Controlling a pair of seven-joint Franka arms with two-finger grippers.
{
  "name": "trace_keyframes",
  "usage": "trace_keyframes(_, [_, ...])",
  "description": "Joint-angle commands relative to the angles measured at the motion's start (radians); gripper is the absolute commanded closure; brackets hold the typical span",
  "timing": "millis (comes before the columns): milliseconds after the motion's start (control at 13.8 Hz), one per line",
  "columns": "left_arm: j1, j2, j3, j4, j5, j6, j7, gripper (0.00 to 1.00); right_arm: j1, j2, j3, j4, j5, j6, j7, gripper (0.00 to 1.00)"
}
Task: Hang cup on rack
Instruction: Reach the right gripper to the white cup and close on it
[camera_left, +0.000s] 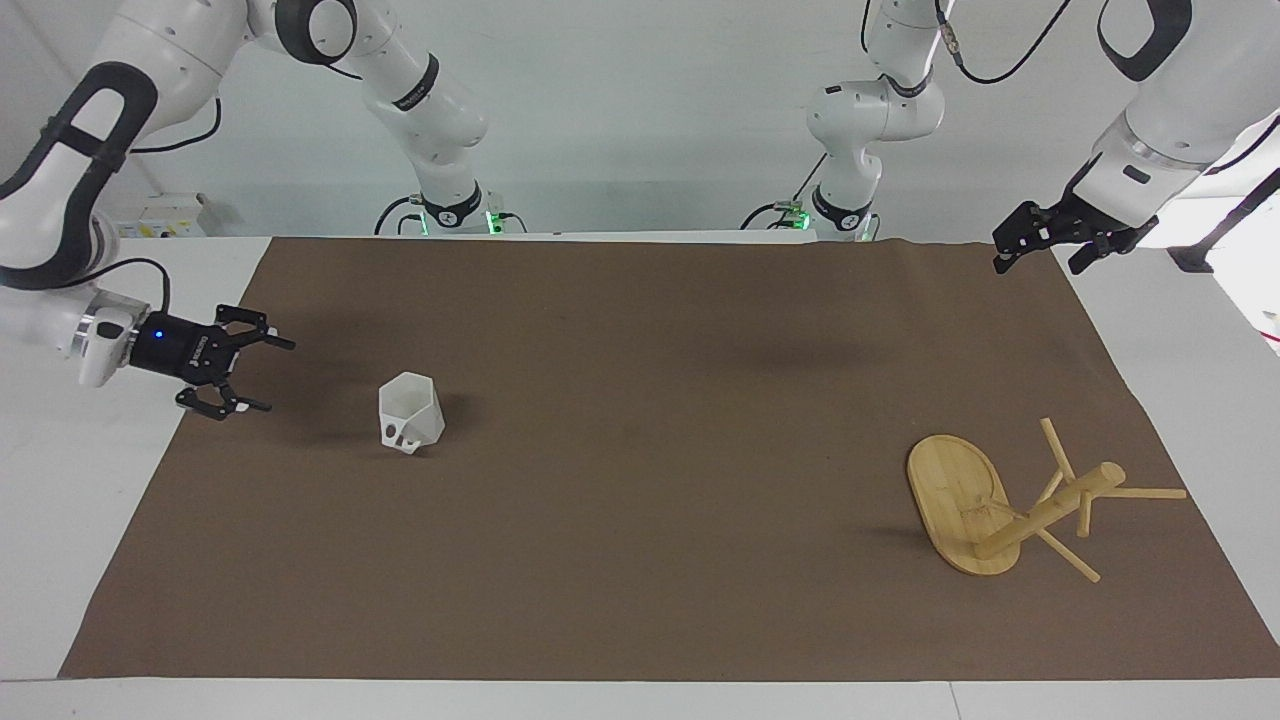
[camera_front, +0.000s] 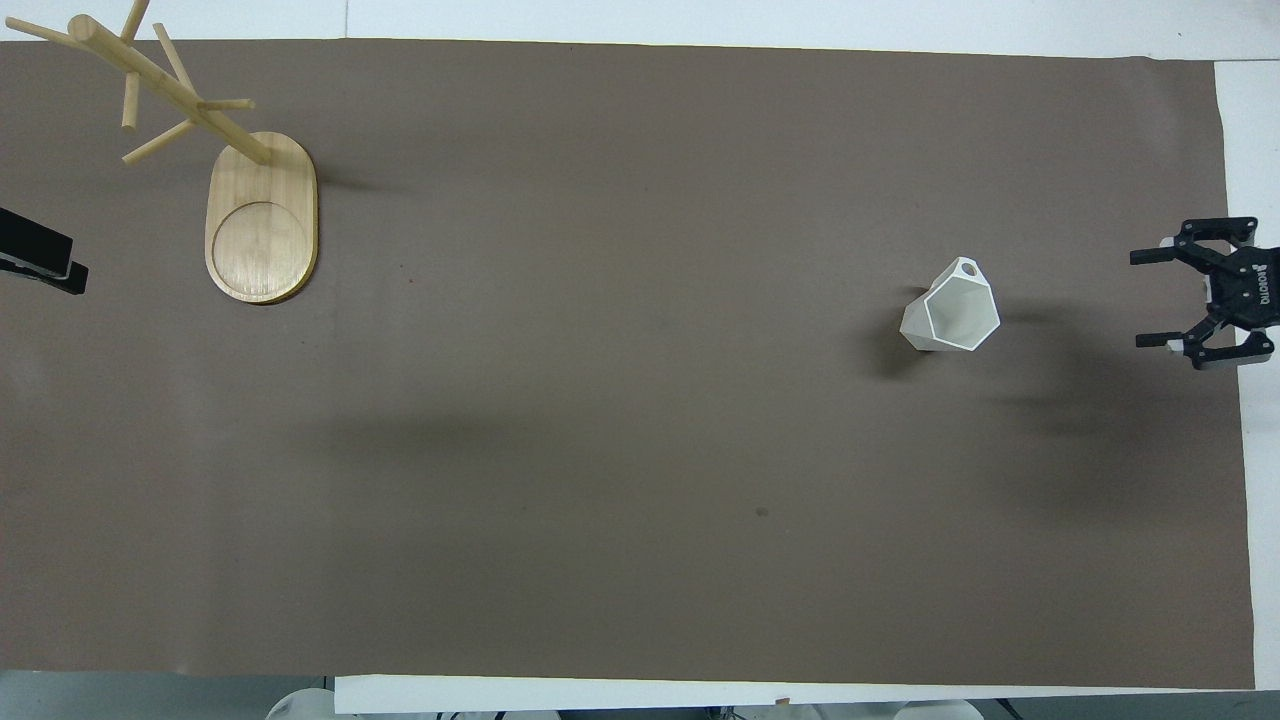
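Observation:
The white faceted cup (camera_left: 410, 412) stands mouth up on the brown mat toward the right arm's end, its cut-out handle turned away from the robots; it also shows in the overhead view (camera_front: 955, 315). The bamboo rack (camera_left: 960, 485) stands on its oval base toward the left arm's end, farther from the robots than the cup, with bare pegs; it also shows in the overhead view (camera_front: 262, 235). My right gripper (camera_left: 276, 376) is open and empty, low over the mat's edge beside the cup, apart from it (camera_front: 1138, 300). My left gripper (camera_left: 1037, 255) is open and waits over the mat's corner (camera_front: 40, 265).
A brown mat (camera_left: 640, 560) covers most of the white table (camera_left: 90, 520). The two arm bases stand along the table's edge at the robots' end.

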Motion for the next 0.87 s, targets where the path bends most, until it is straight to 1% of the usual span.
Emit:
trace_keyframes(0, [0.005,-0.017,0.000,-0.020,-0.004,-0.005,0.004,0.00,-0.033,0.107,0.012,-0.032,0.116,-0.065,-0.157,0.00])
trace_keyframes(72, [0.005,-0.015,0.000,-0.019,-0.003,-0.005,0.004,0.00,-0.024,0.149,0.012,-0.055,0.162,-0.085,-0.235,0.00])
trace_keyframes(145, [0.005,-0.017,0.000,-0.020,-0.004,-0.005,0.004,0.00,-0.015,0.149,0.012,-0.092,0.176,-0.076,-0.292,0.00])
trace_keyframes(361, [0.005,-0.017,0.000,-0.020,-0.004,-0.005,0.004,0.00,0.007,0.145,0.012,-0.121,0.180,-0.056,-0.340,0.00])
trace_keyframes(578, [0.005,-0.017,0.000,-0.020,-0.004,-0.005,0.004,0.00,0.043,0.131,0.014,-0.193,0.210,-0.007,-0.409,0.00])
trace_keyframes(651, [0.005,-0.017,0.000,-0.020,-0.004,-0.005,0.004,0.00,0.063,0.128,0.014,-0.205,0.218,-0.007,-0.419,0.00])
trace_keyframes(795, [0.005,-0.017,0.000,-0.020,-0.004,-0.005,0.004,0.00,0.071,0.128,0.014,-0.208,0.221,0.000,-0.441,0.00])
